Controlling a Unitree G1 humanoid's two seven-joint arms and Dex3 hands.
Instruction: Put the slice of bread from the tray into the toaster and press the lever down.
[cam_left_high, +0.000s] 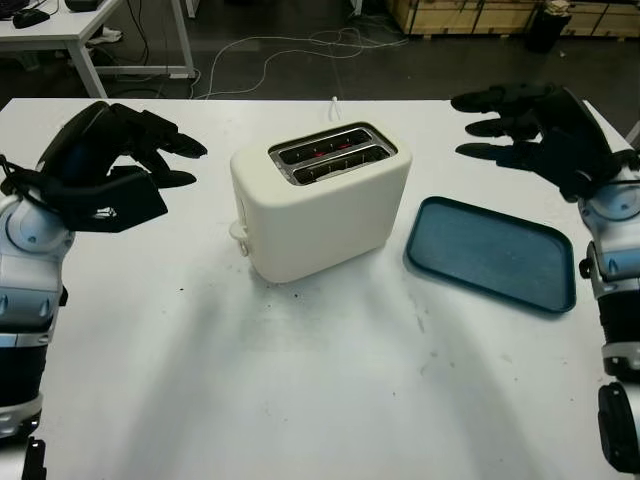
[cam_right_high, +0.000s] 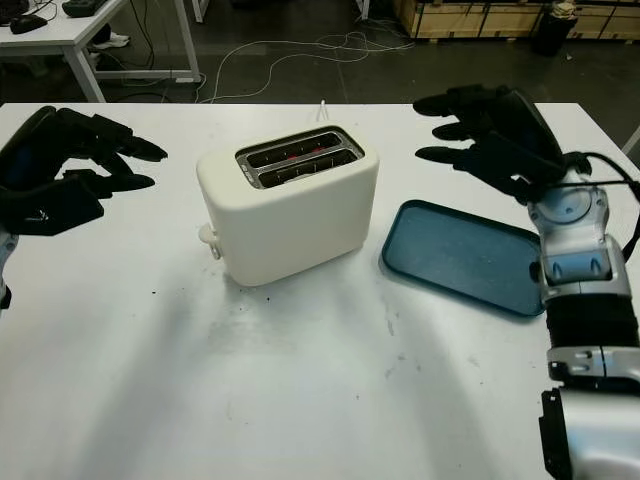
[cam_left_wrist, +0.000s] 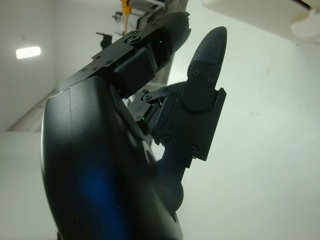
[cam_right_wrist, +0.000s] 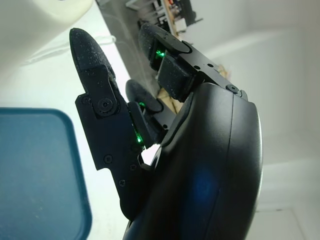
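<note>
The left robot hand (cam_left_high: 120, 165) is hovering at the left of the frame above the white surface (cam_left_high: 300, 380), holding nothing, its fingers (cam_left_high: 170, 150) reaching out toward the toaster and not closed on anything. It is standing apart from the toaster, with bare surface between them.

The toaster (cam_left_high: 320, 200) is sitting at the centre of the frame, cream-coloured, upright, with its two slots (cam_left_high: 330, 152) facing up. Red is glowing inside the slots; whether bread is sitting in them cannot be told. The lever (cam_left_high: 240, 236) is showing as a small knob low on the toaster's left end, on the side nearest the left robot hand.

Just right of the toaster, the blue tray (cam_left_high: 492, 255) is lying flat on the surface, near the toaster but not touching it.

The right robot hand (cam_left_high: 535, 130) is hanging at the upper right of the frame, above the far right corner of the tray, holding nothing, its fingers (cam_left_high: 490, 125) pointing left toward the toaster and not curled. It is apart from both tray and toaster.

Beyond the surface, cables (cam_left_high: 300, 50) are trailing across the dark floor.
</note>
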